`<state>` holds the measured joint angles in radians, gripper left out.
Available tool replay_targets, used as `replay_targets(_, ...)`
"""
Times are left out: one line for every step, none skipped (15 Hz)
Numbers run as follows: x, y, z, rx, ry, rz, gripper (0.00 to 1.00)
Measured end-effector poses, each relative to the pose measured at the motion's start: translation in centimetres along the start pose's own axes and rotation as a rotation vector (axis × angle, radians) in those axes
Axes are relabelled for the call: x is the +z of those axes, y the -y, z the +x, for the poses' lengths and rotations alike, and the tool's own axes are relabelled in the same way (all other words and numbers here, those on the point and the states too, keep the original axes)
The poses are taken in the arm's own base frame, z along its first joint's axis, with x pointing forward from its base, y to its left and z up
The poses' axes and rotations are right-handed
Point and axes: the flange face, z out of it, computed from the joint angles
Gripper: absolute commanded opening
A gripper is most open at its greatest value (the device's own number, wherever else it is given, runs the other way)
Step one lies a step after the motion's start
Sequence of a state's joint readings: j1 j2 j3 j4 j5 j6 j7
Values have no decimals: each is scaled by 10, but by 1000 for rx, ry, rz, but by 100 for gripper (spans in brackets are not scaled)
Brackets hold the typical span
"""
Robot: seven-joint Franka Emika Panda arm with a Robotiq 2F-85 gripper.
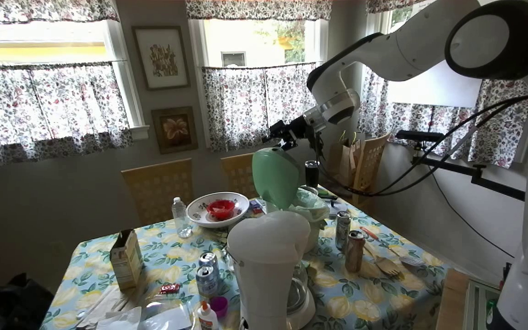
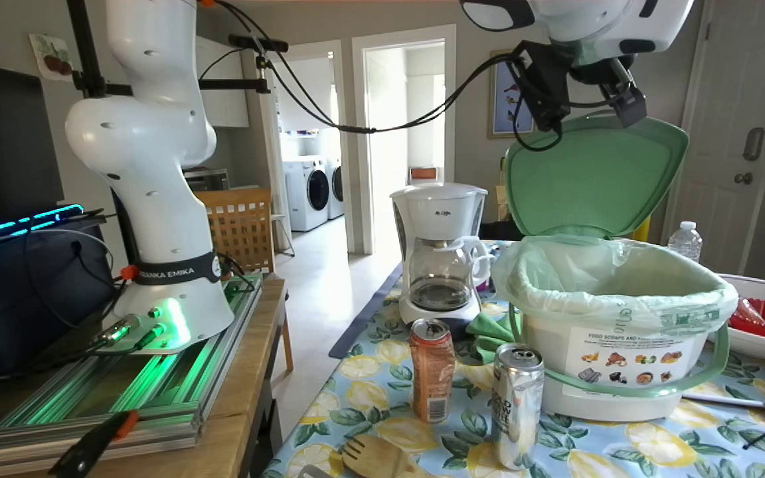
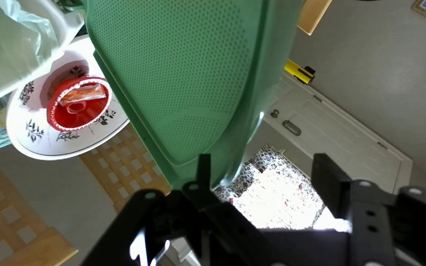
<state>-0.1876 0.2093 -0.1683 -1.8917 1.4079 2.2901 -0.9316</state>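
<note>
- Wrist view: I find the fingers (image 3: 331, 188) parted, nothing clasped between them; one tip overlaps the edge of the lid (image 3: 172, 74), contact unconfirmed.
- In an exterior view, the lid stands open above the lined bin (image 2: 611, 405); I judge slow, light pressure best, since it looks free to swing.
- In an exterior view, the arm (image 1: 397, 52) reaches over the worktop (image 1: 367, 311); I advise meeting the lid's edge squarely.

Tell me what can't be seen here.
Whether the pincer touches the green lid: in the wrist view, a finger hides this.
Bottom of the bin: the liner hides it in an exterior view.
Small print on the label: too small in an exterior view.
Black item: cut off by an exterior view's left edge.
</note>
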Motion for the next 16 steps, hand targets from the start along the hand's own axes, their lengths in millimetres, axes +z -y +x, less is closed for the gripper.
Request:
replay_targets(0, 0, 0, -2, 0, 0, 92)
replay_targets(0, 1, 0, -4, 0, 1, 96)
replay_targets(-1, 1, 1, -6, -1, 1, 100)
replay_targets(-2, 3, 1, -10, -3, 2, 100)
replay_targets(-3, 4, 2, -14, -6, 4, 100)
replay_targets(-4, 6, 3, -19, -8, 5, 100)
replay_targets(-6, 8, 4, -24, -11, 6, 100)
replay_targets(-7, 9, 5, -28, -13, 7, 100)
replay_targets(-8, 11, 6, -32, -15, 8, 100)
replay_targets(-9, 11, 6, -33, -19, 6, 100)
replay_targets(-11, 11, 7, -34, -27, -2, 100)
replay_targets(-14, 11, 8, -35, -42, -22, 100)
replay_targets(-17, 10, 10, -36, -66, -54, 100)
replay_targets(-20, 8, 10, -38, -95, -97, 100)
replay_targets(-24, 7, 11, -41, -126, -146, 100)
replay_targets(-27, 7, 11, -47, -158, -200, 100)
